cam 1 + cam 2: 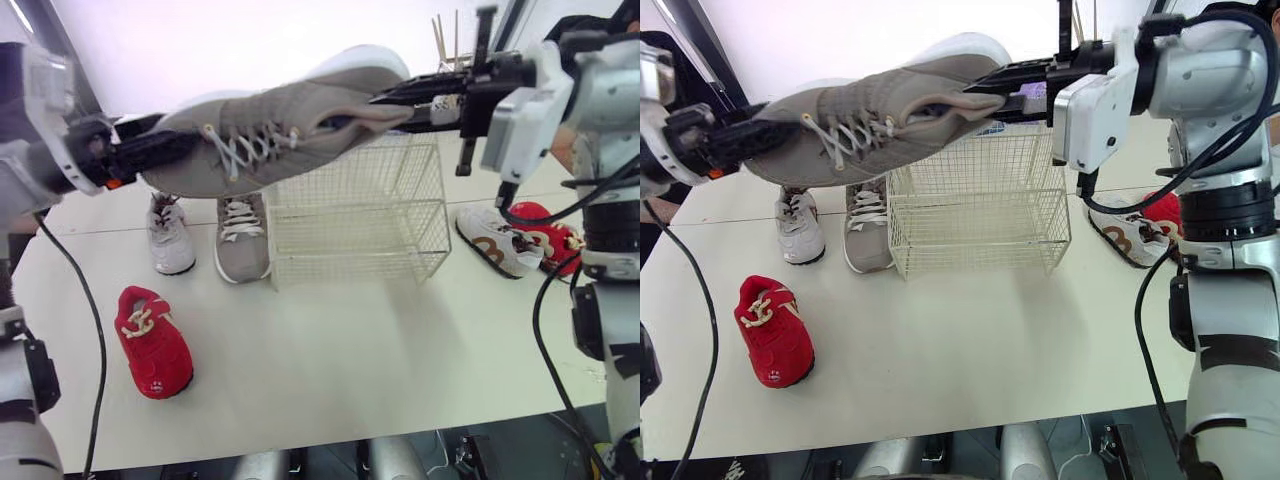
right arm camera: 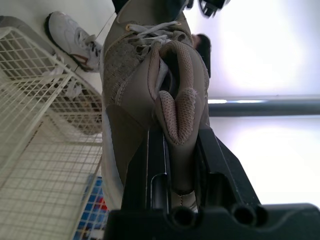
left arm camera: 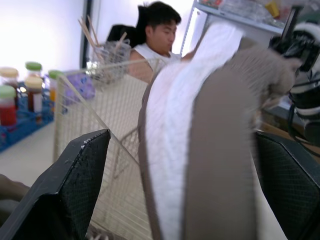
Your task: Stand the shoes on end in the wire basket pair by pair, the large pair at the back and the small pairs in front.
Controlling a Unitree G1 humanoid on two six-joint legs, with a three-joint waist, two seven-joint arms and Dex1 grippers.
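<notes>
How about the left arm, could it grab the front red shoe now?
Probably not yet: the left gripper is shut on the big grey shoe, held above the wire basket. Nothing else blocks the red shoe.

The right arm point(image 1: 610, 80), at the upper right of the frame, wears smooth silver-grey shells over black joints. A white boxy wrist housing point(image 1: 520, 110) sits behind the slim black right gripper point(image 1: 385, 105). Thick black cables point(image 1: 545, 290) loop down the right edge. At the left edge, the left arm point(image 1: 30, 150) is grey as well. Its black left gripper point(image 1: 185, 145) has a small orange mark point(image 1: 117, 183) at the base, and a thin black cable point(image 1: 88, 300) hangs below.
</notes>
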